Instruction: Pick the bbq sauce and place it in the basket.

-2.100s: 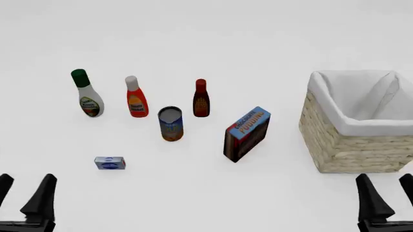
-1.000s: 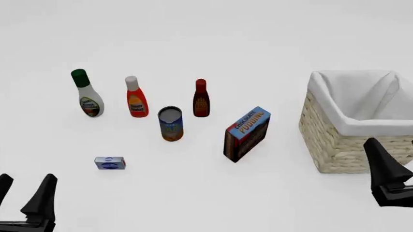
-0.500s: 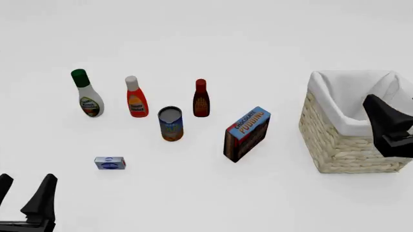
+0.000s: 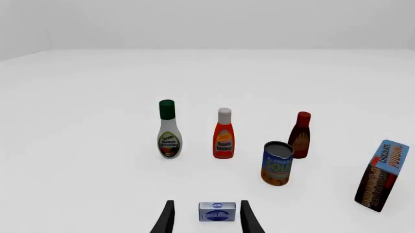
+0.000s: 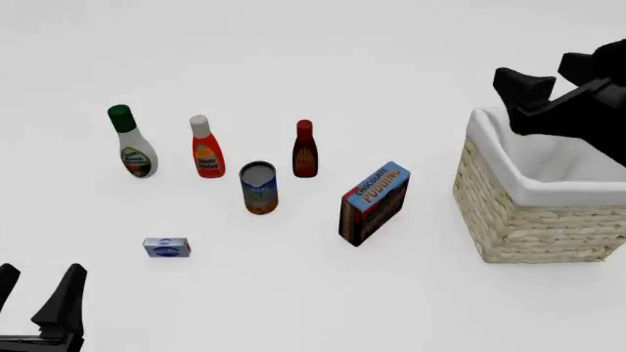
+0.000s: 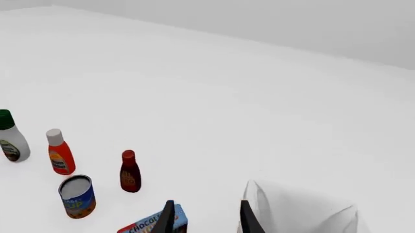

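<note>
The right pincer (image 5: 547, 82), released and empty, hangs above the basket (image 5: 509, 220), well apart from the upright bbq sauce (image 5: 304, 149), likely to approach it from overhead

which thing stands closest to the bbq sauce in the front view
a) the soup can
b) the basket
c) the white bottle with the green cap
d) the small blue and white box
a: the soup can stands just left of and nearer the camera than the bbq sauce, while the green-capped bottle, small box and basket sit farther off.
</note>
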Robot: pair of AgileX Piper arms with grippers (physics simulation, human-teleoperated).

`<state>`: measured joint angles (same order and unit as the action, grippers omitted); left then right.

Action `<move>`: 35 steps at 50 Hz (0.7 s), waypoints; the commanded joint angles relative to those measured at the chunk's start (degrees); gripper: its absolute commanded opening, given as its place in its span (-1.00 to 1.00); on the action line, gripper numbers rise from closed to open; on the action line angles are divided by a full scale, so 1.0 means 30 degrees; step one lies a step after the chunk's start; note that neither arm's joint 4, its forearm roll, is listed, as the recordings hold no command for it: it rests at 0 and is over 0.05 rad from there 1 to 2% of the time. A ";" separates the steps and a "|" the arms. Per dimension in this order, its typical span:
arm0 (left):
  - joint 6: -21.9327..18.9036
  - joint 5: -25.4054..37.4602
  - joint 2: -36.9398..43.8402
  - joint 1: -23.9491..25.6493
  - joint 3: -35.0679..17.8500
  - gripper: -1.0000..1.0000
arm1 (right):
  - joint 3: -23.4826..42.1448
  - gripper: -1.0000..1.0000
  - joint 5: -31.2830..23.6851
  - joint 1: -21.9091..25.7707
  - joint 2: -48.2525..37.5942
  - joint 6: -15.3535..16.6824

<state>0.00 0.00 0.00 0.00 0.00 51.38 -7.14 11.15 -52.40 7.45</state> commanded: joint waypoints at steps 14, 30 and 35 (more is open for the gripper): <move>0.0000 0.0000 0.0000 0.0000 0.0000 1.00 | 0.4932 1.00 -0.0545 0.1861 -0.5204 -0.0905; 0.0000 0.0000 0.0000 0.0000 0.0000 1.00 | 1.0364 1.00 -0.1445 0.4236 -1.0654 -0.1478; 0.0000 0.0000 0.0000 0.0000 0.0000 1.00 | 1.1274 1.00 -0.1556 0.4599 -1.1565 -0.1432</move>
<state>0.00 0.00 0.00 0.00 0.00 78.67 -10.82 22.17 -80.57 3.28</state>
